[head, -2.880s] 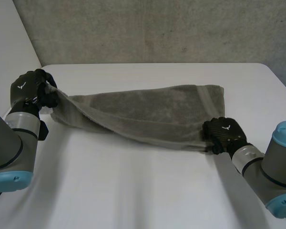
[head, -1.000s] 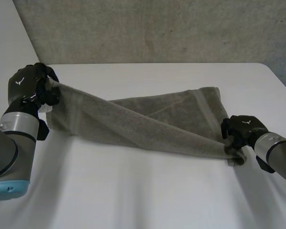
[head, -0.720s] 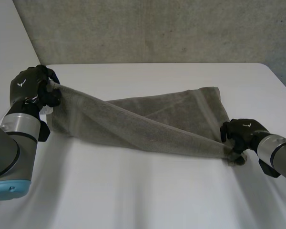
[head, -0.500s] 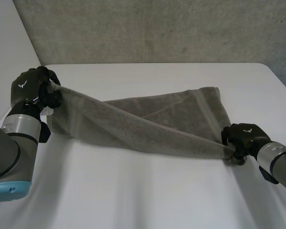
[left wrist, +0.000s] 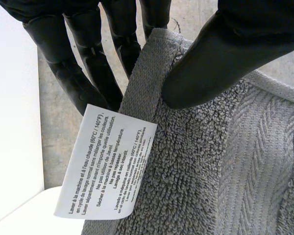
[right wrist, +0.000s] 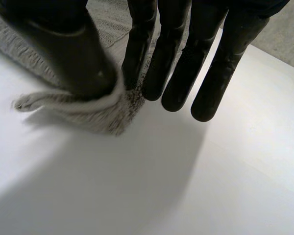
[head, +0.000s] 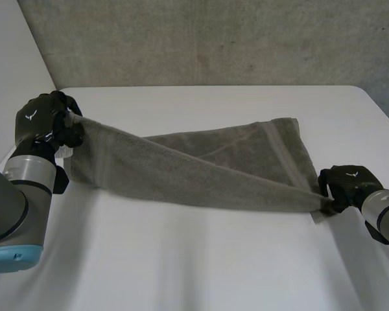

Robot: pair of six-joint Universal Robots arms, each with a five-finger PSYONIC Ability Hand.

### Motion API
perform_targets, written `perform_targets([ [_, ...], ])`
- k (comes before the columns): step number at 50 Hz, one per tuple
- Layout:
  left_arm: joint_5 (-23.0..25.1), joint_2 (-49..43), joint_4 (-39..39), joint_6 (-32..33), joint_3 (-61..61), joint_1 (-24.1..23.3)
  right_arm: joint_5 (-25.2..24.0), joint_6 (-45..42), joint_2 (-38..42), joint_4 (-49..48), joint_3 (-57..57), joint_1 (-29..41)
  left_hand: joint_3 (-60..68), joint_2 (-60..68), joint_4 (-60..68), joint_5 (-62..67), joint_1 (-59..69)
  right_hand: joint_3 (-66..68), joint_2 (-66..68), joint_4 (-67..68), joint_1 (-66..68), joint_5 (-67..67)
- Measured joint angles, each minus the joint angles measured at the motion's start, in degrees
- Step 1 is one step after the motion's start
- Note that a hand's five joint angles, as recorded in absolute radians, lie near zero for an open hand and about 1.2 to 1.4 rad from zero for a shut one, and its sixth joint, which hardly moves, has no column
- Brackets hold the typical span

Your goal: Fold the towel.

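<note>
Head view shows the left robot hand (head: 44, 123) pinching a raised towel (head: 201, 172) corner and the right robot hand (head: 347, 186) pinching another corner low at the worktop (head: 181, 259).

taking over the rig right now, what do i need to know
Left hand: shut, thumb and fingers pinching the towel at the corner with the care label.
Right hand: shut, pinching the opposite near corner.
Near edge is raised and taut between them; the far part lies on the table.
Done: both corners gripped.
To do: carry that edge over and lay the fold flat.
</note>
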Motion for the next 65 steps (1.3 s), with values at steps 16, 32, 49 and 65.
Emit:
perform_targets([
  [16, -0.1, 4.4, -0.7, -0.5, 0.3, 0.0, -3.2, 3.7, -15.5, 2.9, -4.0, -3.5, 0.0, 0.0, 0.0, 0.0, 0.0, 8.7, 7.5, 8.8, 8.2, 8.8],
  [32, 0.5, 22.7, -9.4, -0.3, -5.1, 0.0, -15.8, -18.9, -28.9, 32.9, -16.5, -8.2, 0.0, 0.0, 0.0, 0.0, 0.0, 8.7, 7.6, 8.8, 8.2, 8.8],
  [49, 7.6, 23.4, -11.4, 0.2, -13.5, 3.1, -16.5, -38.6, -26.3, 36.8, -8.5, -12.7, 0.0, 0.0, 0.0, 0.0, 0.0, 8.7, 7.6, 8.8, 8.2, 8.8],
  [65, 6.1, -6.6, -3.3, 4.7, 1.2, 2.8, -6.1, -28.9, 1.4, 22.9, -25.9, 0.4, 0.1, 0.0, 0.0, 0.0, 0.0, 8.7, 7.6, 8.8, 8.2, 8.9],
])
